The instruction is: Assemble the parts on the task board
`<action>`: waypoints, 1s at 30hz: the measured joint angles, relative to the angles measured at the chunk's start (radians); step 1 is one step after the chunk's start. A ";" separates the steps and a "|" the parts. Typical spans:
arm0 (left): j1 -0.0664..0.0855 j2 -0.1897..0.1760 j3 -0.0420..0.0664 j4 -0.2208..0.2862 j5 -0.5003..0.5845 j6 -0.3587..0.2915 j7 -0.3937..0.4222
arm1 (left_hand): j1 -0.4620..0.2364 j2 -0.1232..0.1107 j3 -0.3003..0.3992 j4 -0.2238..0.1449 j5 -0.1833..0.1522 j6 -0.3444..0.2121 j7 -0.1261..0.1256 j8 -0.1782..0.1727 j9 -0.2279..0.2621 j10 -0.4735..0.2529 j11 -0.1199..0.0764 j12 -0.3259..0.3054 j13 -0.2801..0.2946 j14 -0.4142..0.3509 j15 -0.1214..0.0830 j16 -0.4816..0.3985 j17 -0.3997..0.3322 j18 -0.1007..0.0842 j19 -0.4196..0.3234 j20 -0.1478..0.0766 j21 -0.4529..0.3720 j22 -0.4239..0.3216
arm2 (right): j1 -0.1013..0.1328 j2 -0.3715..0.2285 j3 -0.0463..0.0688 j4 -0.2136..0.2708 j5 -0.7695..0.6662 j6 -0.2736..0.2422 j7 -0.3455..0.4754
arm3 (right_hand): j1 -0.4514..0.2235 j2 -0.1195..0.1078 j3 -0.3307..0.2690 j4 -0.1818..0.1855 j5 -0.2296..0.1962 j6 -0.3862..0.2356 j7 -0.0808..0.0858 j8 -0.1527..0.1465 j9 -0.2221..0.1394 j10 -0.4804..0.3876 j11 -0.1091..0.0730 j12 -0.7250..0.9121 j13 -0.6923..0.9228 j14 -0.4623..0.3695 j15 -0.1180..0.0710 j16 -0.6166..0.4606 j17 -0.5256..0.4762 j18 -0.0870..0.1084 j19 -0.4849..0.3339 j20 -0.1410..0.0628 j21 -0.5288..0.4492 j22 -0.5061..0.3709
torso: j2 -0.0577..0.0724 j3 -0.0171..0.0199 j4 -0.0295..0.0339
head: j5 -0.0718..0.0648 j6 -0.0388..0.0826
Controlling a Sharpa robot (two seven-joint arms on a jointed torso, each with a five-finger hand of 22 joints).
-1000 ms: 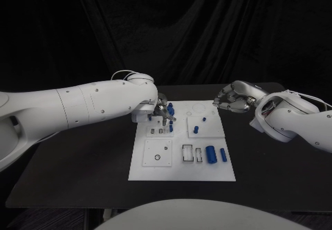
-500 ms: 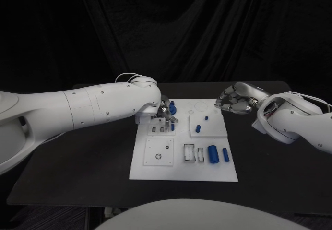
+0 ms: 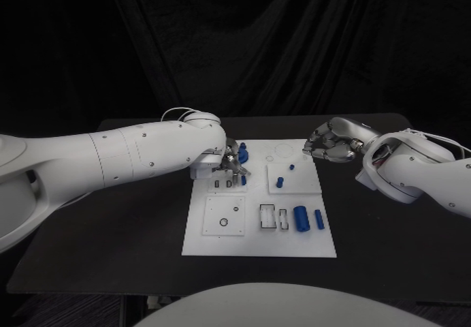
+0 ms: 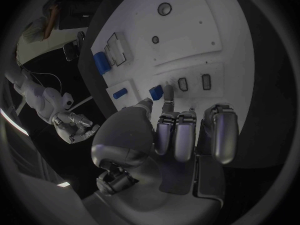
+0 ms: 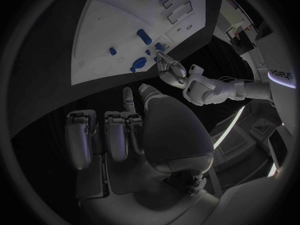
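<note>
I see left robot hand (image 3: 230, 161) over small blue part (image 4: 156, 92) on task board (image 3: 260, 242) far-left area, mid-table. Right robot hand (image 3: 329, 146) curled empty, off board's far-right corner.

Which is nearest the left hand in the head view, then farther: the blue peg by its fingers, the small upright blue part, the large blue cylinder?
1. Blue peg, at the left hand.
2. Small upright blue part, mid-board.
3. Large blue cylinder, near edge, right side.

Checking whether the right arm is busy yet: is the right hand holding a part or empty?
Empty. The right hand sits off the task board's far right corner with fingers curled in; the right wrist view shows nothing between them.
</note>
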 measured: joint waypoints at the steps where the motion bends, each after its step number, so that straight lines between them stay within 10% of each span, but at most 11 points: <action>1: 0.000 0.000 0.000 0.000 0.000 0.000 0.000 | 0.000 0.000 0.000 0.000 0.000 0.000 0.000 0.000 0.000 0.000 0.000 0.000 0.000 0.000 0.000 0.000 0.000 0.000 0.000 0.000 0.000 0.000 | 0.000 0.000 0.000 0.000 0.000 0.001 0.000 | 0.000 0.000 0.000 0.000 0.000 0.000 0.000 0.000 0.000 0.000 0.000 0.000 0.000 0.000 0.000 0.000 0.000 0.000 0.000 0.000 0.000 0.000 | 0.000 -0.0002 -0.0002 | 0.001 0.000; 30: -0.002 0.008 0.000 -0.003 0.000 -0.014 0.022 | 0.011 0.001 0.010 -0.010 0.026 0.004 0.004 -0.021 -0.003 0.000 0.000 0.000 0.000 0.000 0.000 0.000 0.000 0.000 0.000 0.000 -0.010 0.000 | 0.000 0.009 0.000 -0.011 0.000 0.041 -0.012 | 0.000 0.000 0.000 0.000 0.000 -0.004 0.004 0.000 0.000 0.000 0.000 0.000 0.000 0.000 0.000 0.000 0.000 0.000 0.004 0.004 -0.007 0.000 | -0.003 -0.0021 -0.0002 | 0.005 0.000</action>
